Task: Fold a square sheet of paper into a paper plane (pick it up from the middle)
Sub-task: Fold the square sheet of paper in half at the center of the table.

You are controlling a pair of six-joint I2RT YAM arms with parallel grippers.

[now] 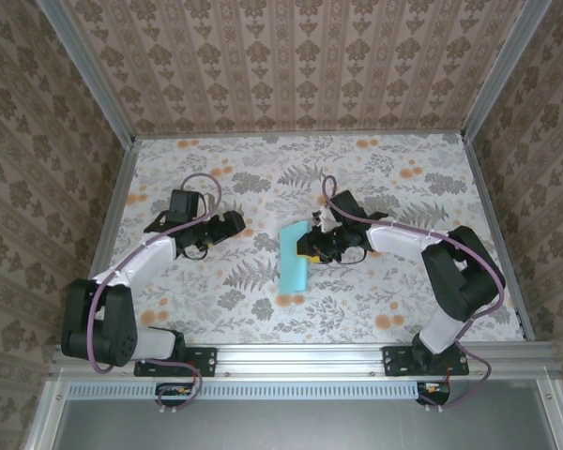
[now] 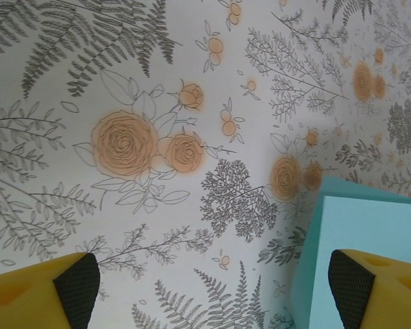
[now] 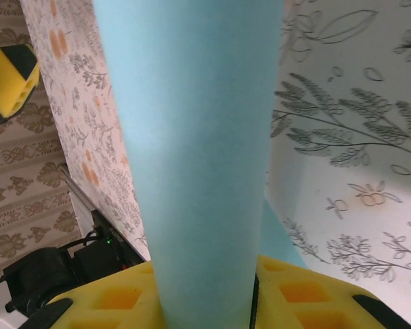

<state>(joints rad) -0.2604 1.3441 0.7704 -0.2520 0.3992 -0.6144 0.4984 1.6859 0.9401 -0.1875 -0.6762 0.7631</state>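
Currently narrow, smooth light-teal sheet point(image 1: 293, 267) in rt gripper point(image 1: 311, 246).

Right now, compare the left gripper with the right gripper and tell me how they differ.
The left gripper stands wide open with nothing between its fingers; the right gripper is closed on the teal paper. The left gripper hangs over the patterned table, to the left of the paper; the right gripper is at the paper itself. Both have yellow fingers.
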